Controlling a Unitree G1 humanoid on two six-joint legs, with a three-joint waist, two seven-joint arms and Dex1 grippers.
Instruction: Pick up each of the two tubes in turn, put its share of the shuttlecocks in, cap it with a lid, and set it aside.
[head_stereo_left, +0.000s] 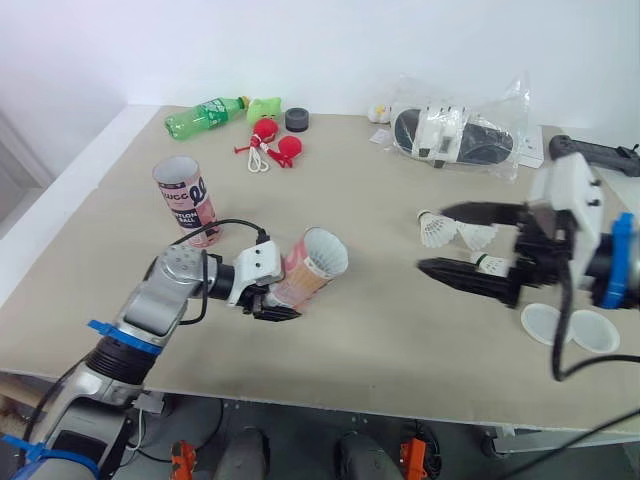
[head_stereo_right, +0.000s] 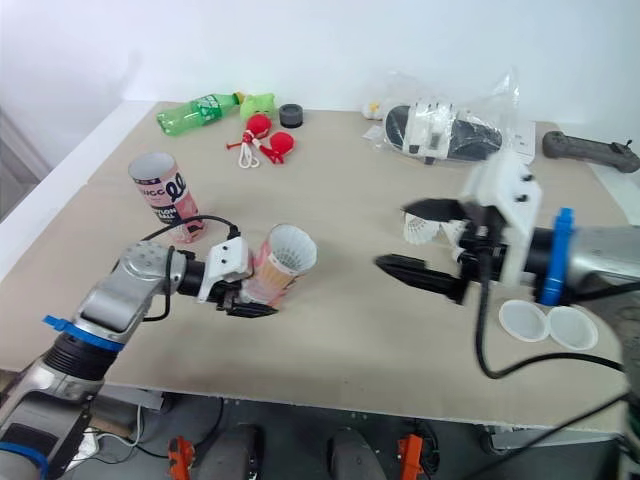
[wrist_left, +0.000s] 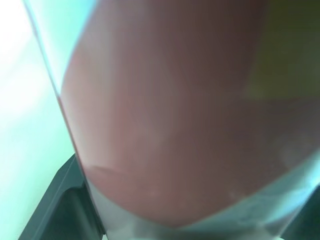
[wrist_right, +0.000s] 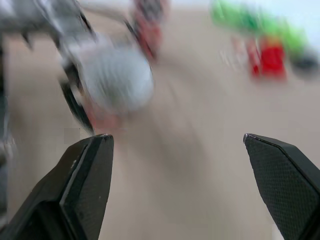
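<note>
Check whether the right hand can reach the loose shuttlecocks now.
Probably yes: the right hand is open and empty, and the shuttlecocks lie on the table well below it, with nothing between.

The middle of the table gives me an open lane between the tilted tube clamped in my left claw and my wide-spread right claw. Three shuttlecocks lie on the table, well below the raised right claw. Two lids sit near the front edge, toward the right corner. A second tube stands upright near the left edge, just beyond my left arm. Clutter lines the far edge: a green bottle, red toys, a black ring, a plastic bag and, at the right corner, a controller.
</note>
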